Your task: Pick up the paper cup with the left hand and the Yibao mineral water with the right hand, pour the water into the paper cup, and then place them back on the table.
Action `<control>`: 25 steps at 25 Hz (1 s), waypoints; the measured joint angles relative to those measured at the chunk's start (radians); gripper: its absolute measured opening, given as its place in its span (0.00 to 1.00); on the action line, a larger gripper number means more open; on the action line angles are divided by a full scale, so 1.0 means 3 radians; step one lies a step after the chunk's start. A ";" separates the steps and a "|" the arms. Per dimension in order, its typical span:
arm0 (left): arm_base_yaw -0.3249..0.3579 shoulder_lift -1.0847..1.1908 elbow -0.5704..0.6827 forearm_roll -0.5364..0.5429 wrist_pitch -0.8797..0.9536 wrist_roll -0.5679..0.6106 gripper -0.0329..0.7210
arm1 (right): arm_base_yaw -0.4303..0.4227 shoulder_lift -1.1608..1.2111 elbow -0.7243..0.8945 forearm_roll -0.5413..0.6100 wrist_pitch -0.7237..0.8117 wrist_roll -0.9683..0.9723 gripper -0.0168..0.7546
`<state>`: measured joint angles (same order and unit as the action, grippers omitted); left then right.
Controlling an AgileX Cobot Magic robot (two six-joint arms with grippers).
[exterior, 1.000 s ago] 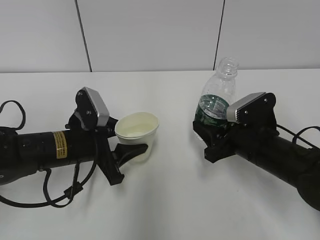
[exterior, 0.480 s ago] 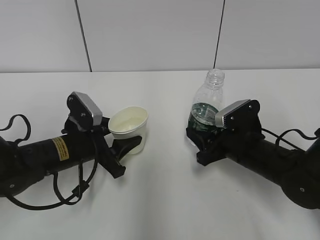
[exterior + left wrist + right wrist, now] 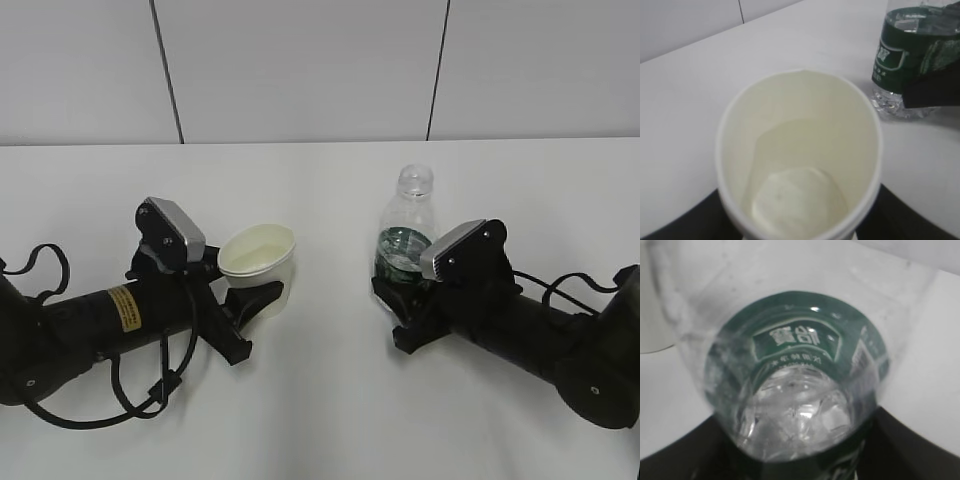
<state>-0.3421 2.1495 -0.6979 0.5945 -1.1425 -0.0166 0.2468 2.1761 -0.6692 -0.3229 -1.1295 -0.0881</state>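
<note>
The paper cup (image 3: 257,262) leans a little to the left in my left gripper (image 3: 254,300), whose black fingers (image 3: 912,215) press both its sides; its rim is squeezed oval. A little clear water lies in the cup (image 3: 800,150). The Yibao mineral water (image 3: 405,235) is upright and capless, held at the green label by my right gripper (image 3: 397,296). In the left wrist view the bottle (image 3: 910,50) seems to rest on the table (image 3: 685,100). In the right wrist view the bottle (image 3: 800,365) fills the frame between the fingers (image 3: 675,460). The cup's base is hidden.
The white table (image 3: 330,410) spreads around both arms. A pale panelled wall (image 3: 300,70) stands behind its far edge. Black cables (image 3: 130,385) loop beside the left arm and another cable (image 3: 585,285) beside the right arm. Cup and bottle stand about a hand's width apart.
Both arms have come down and shifted a little to the left. The cup and the bottle have dropped lower with them, both still held.
</note>
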 joint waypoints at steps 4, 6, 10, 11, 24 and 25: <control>0.0000 0.0000 -0.0003 -0.0020 0.0000 0.0000 0.60 | 0.0000 0.0029 0.0000 0.0000 0.0000 -0.0228 0.56; 0.0000 0.0000 -0.0003 -0.0040 0.0000 0.0000 0.61 | 0.0000 0.0029 -0.0005 0.0006 0.0000 -0.0291 0.56; 0.0000 0.0000 -0.0003 -0.0062 0.0000 0.0000 0.67 | 0.0000 0.0029 -0.0005 0.0006 0.0000 -0.0313 0.64; 0.0000 0.0000 -0.0003 -0.0065 0.0003 0.0000 0.70 | 0.0000 0.0029 -0.0005 0.0006 0.0000 -0.0321 0.67; 0.0000 0.0000 -0.0003 -0.0022 -0.0003 -0.0163 0.75 | 0.0000 0.0029 0.0062 0.0107 -0.0041 -0.0299 0.81; 0.0000 0.0000 -0.0003 -0.0015 0.0007 -0.0173 0.75 | 0.0000 0.0029 0.0091 0.0113 -0.0041 -0.0299 0.81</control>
<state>-0.3421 2.1495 -0.6988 0.5900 -1.1405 -0.0684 0.2468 2.1847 -0.6419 -0.2889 -1.1417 -0.1778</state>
